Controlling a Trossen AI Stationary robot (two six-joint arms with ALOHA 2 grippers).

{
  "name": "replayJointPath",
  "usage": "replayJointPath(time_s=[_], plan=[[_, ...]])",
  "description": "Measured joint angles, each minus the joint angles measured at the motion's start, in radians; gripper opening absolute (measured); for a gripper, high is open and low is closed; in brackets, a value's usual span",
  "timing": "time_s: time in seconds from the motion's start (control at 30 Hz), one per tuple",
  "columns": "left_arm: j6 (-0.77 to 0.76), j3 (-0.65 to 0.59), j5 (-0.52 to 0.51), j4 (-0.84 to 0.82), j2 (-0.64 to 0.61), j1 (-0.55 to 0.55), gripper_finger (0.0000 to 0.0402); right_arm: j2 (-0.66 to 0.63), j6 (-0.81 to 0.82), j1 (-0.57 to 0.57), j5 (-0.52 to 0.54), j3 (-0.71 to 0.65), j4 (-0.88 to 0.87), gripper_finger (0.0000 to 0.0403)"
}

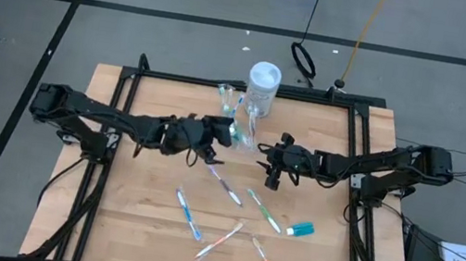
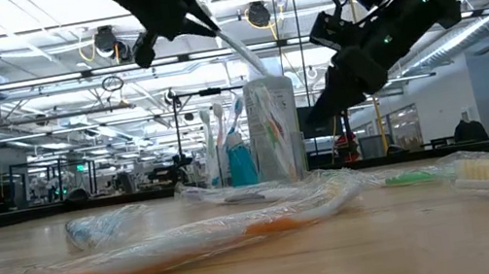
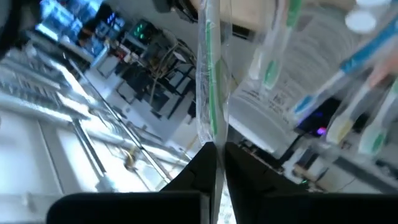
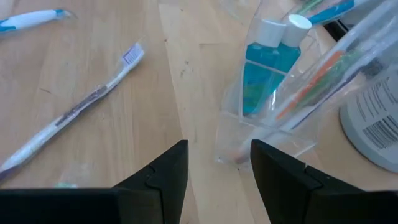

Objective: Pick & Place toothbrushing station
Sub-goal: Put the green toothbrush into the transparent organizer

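Nearest the low camera we see an orange-handled wrapped toothbrush lying on the counter. Our left end effector hangs above the counter, pinched shut on a wrapped green toothbrush. Our right end effector has its fingers spread, just beside the clear station, which stands near the counter's far edge, next to a white-capped container, with blue bottles and brushes inside.
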Motion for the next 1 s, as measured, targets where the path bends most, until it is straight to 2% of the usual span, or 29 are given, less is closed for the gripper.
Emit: replayJointPath(time_s=[0.17, 0.3, 0.5, 0.6, 0.77, 0.9, 1.0], plan=[[0.153, 0.0, 0.037, 0.078, 0.052, 0.055, 0.0011, 0.0, -0.011, 0.0, 0.0, 0.0, 0.036, 0.0164], [0.174, 0.001, 0.08, 0.156, 0.117, 0.087, 0.001, 0.0, -0.014, 0.0, 0.0, 0.0, 0.049, 0.0164], [0.256, 0.0, 0.084, 0.146, 0.206, 0.116, 0.0027, 0.0, -0.036, 0.0, 0.0, 0.0, 0.049, 0.0164], [0.258, 0.0, 0.119, 0.15, 0.237, 0.118, 0.0029, 0.0, -0.068, 0.0, 0.0, 0.0, 0.049, 0.0164], [0.204, 0.0, 0.174, 0.147, 0.268, 0.121, 0.003, 0.0, -0.097, 0.0, 0.0, 0.0, 0.05, 0.0164], [-0.006, 0.0, 0.316, 0.161, 0.294, 0.12, 0.0031, 0.0, -0.098, -0.009, 0.0, 0.0, 0.05, 0.0164], [-0.092, 0.0, 0.344, 0.159, 0.298, 0.117, 0.0032, 0.0, -0.088, -0.019, 0.0, 0.0, 0.049, 0.0164]])
